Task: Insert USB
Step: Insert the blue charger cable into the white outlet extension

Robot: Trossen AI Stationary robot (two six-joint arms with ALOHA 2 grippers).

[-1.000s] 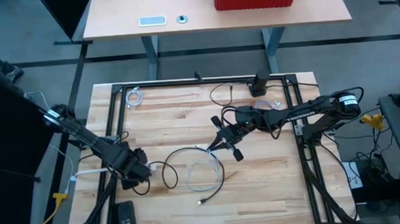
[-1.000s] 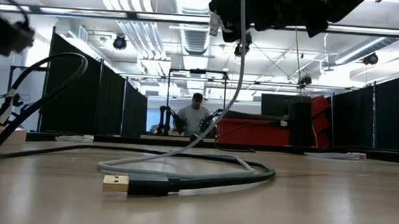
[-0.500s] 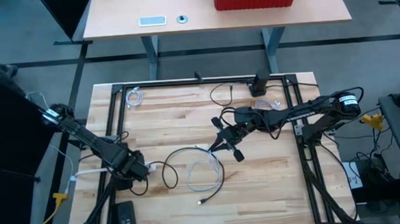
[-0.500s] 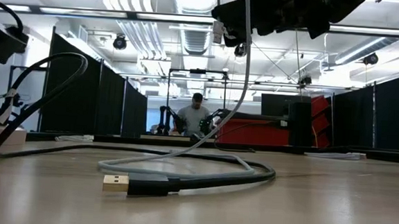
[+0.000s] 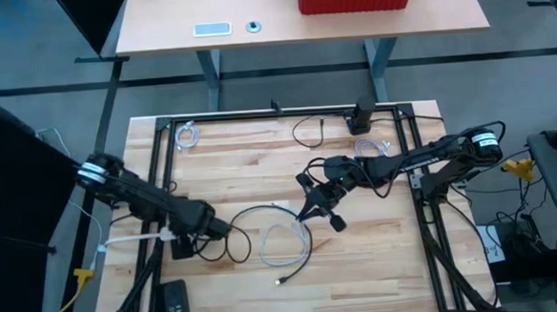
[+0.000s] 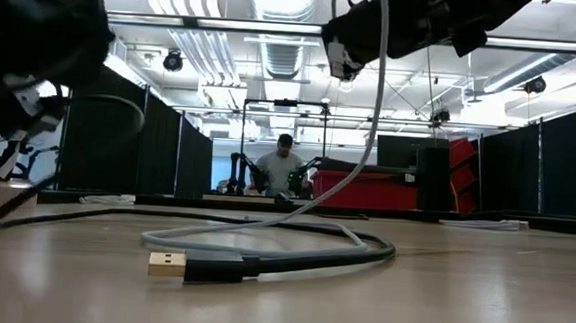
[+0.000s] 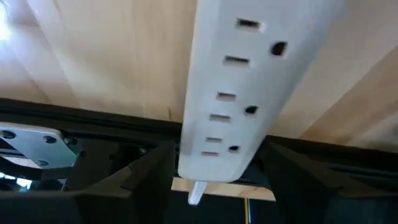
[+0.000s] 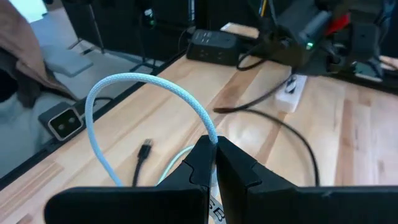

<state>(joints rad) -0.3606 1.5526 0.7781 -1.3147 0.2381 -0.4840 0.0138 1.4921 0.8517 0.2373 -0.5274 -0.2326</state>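
wood-plank table (image 5: 251, 172) carries everything, and no container shows on it. at its left edge the left gripper (image 5: 209, 228) sits low over a white power strip (image 7: 249, 93); only the left wrist view shows the strip's sockets, with the fingers (image 7: 112, 180) spread to either side of it, not touching. just right of that gripper, a pale braided usb cable (image 5: 285, 242) loops on the wood, a black cable's gold-tipped plug (image 6: 168, 264) lying flat, seen clearly only in the low view. at mid-table the right gripper (image 5: 321, 209) is raised, jaws pinched on the pale cable's arch (image 8: 149, 93).
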